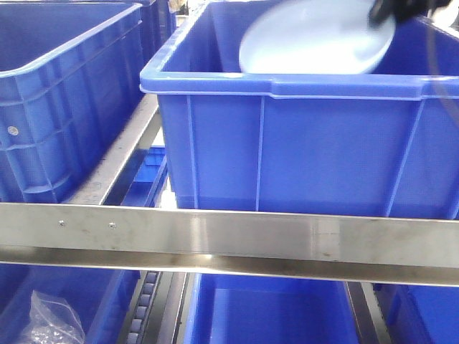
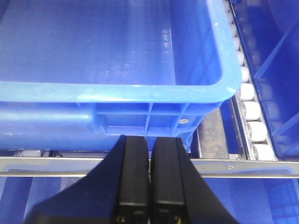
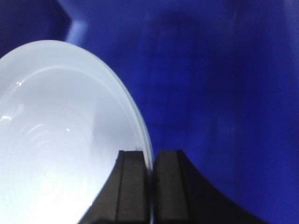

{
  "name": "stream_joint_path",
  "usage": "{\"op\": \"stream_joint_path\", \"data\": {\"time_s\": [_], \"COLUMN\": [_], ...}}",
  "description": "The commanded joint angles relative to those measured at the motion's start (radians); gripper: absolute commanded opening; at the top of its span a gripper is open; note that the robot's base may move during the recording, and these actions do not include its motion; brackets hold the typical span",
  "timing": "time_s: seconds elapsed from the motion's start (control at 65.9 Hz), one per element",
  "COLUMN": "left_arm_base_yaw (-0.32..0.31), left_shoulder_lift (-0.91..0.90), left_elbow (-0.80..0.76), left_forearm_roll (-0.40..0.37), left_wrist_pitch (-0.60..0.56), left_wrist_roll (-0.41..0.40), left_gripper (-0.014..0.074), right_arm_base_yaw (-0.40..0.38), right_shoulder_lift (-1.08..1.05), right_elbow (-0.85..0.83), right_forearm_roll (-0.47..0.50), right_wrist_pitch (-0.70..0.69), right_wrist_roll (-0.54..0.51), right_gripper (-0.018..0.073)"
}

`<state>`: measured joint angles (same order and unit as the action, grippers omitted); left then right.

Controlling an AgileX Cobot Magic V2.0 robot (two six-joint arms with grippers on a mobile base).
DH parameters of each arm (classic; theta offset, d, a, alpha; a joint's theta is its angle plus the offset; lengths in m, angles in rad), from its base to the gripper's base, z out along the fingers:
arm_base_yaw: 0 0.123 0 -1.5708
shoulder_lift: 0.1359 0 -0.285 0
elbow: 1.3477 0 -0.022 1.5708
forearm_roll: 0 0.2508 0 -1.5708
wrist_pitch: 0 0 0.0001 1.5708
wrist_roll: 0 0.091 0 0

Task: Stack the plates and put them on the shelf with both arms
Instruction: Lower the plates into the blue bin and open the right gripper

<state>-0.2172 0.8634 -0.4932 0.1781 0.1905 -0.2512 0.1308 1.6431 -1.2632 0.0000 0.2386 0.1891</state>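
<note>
A glossy pale plate hangs tilted over the open top of a big blue crate on the shelf. My right gripper holds it at its upper right edge. In the right wrist view the gripper is shut on the rim of the plate, one finger on each side, with the crate's blue inner wall behind. I cannot tell whether a second plate lies against it. My left gripper is shut with nothing in it, low in front of another blue crate.
A steel shelf rail runs across the front, and a second blue crate stands at the left. Lower crates and a clear plastic bag lie beneath. White rollers run beside the left arm's crate.
</note>
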Motion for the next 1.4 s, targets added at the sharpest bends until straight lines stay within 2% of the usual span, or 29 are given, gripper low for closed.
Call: {"op": "stream_joint_path", "data": {"time_s": [0.0,0.258,0.683,0.728,0.774,0.895,0.971,1.29,1.381], "left_arm_base_yaw": [-0.001,-0.001,-0.001,-0.001,-0.001,-0.001,-0.001,-0.001,-0.001], "left_shoulder_lift": [-0.008,-0.008,-0.008,-0.008,-0.008,-0.008,-0.008,-0.008,-0.008], "left_elbow": [-0.028,-0.028,-0.028,-0.028,-0.028,-0.028,-0.028,-0.028,-0.028], "left_forearm_roll": [0.002,0.002,0.002,0.002,0.002,0.002,0.002,0.002,0.002], "left_wrist_pitch": [-0.077,-0.077,-0.077,-0.077,-0.077,-0.077,-0.077,-0.077,-0.077], "left_wrist_roll": [-0.009,-0.009,-0.009,-0.009,-0.009,-0.009,-0.009,-0.009,-0.009], "left_gripper": [0.0089,0.0089,0.0089,0.0089,0.009,0.0089,0.009,0.0089,0.0089], "right_arm_base_yaw": [-0.005,-0.003,-0.003,-0.003,-0.003,-0.003,-0.003,-0.003,-0.003], "right_shoulder_lift": [-0.001,0.086,0.074,0.068,0.064,0.043,0.028,-0.134,-0.227], "right_elbow": [-0.06,-0.08,-0.08,-0.08,-0.08,-0.08,-0.08,-0.068,-0.022], "right_forearm_roll": [0.005,0.005,0.005,0.005,0.005,0.005,0.005,0.005,0.0], "right_wrist_pitch": [-0.109,-0.13,-0.137,-0.138,-0.142,-0.148,-0.147,-0.081,-0.056], "right_wrist_roll": [-0.004,-0.004,-0.004,-0.004,-0.004,-0.004,-0.004,-0.004,-0.004], "right_gripper": [0.0048,0.0048,0.0057,0.008,0.0148,0.0431,0.0525,0.054,0.0515]}}
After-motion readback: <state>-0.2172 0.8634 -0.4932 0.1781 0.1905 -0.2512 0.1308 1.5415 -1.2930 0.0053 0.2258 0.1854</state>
